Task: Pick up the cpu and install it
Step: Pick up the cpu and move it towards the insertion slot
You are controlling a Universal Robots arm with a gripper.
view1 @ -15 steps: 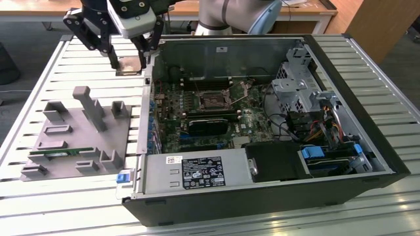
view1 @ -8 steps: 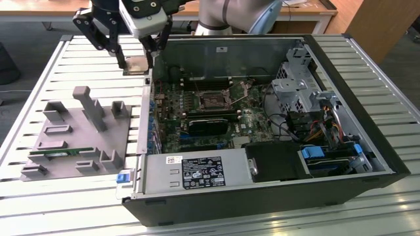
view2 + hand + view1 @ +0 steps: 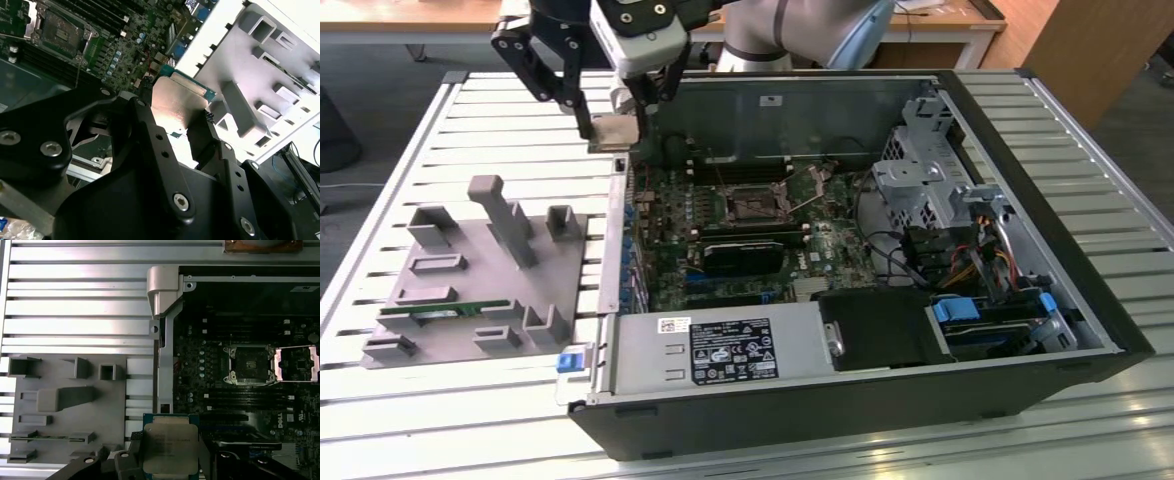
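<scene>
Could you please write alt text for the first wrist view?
The end effector grips the cpu by its edges, metal top toward the camera, near the wall of the open computer case. Inside, the motherboard shows its socket open; a grey fixture rests on the slatted table.

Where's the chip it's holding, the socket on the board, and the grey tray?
cpu (image 3: 170, 445), first wrist view, centre of its metal top.
socket (image 3: 251, 365), first wrist view, its dark middle.
grey tray (image 3: 110, 410), first wrist view, bare flat base.
</scene>
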